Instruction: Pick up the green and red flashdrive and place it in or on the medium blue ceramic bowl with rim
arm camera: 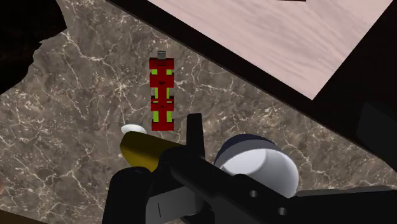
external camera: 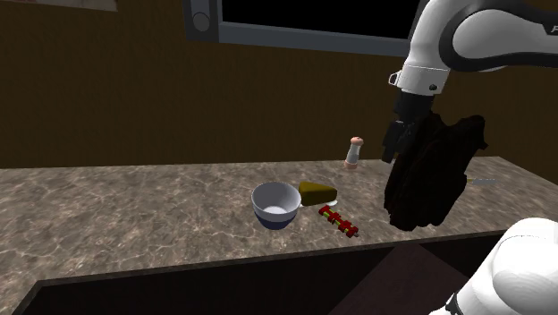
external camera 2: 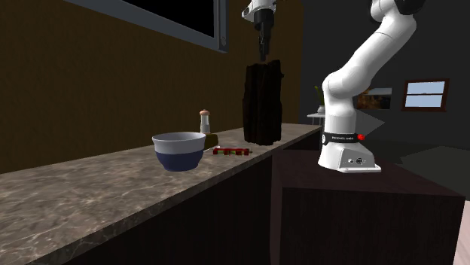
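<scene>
The gripper [external camera 2: 263, 50] hangs high at the right end of the counter [external camera: 134, 206], pointing straight down; whether it is wide or closed I cannot tell, and nothing is seen in its hold. Off to one side of it stands a tall, ragged dark lump [external camera 2: 262, 102]. The second exterior view sets the gripper just above the lump's top, while in the shoulder view its black body overlaps the lump's upper left edge, so contact cannot be judged. The red and green flash drive [external camera: 339, 222] lies flat on the marbled counter left of the lump and nearer the counter's front edge. The wrist view gives its pattern best, red blocks with green marks and a small grey plug at the end pointing away from the bowl. Just beside it, on the far side, rests an olive-yellow wedge [external camera: 316, 192], which the wrist view shows with a pale tip. Left of the wedge, touching or nearly touching it, sits the bowl [external camera: 275, 204], upright, pale inside, with a dark blue lower band that the second exterior view makes plain. A small shaker [external camera: 354, 153] with a tan cap stands farther back, toward the brown wall. The shoulder view adds a grey-framed screen [external camera: 313, 13] on that wall. The second exterior view adds the dark stand [external camera 2: 376, 203] and a framed window [external camera 2: 425, 94] far right.
</scene>
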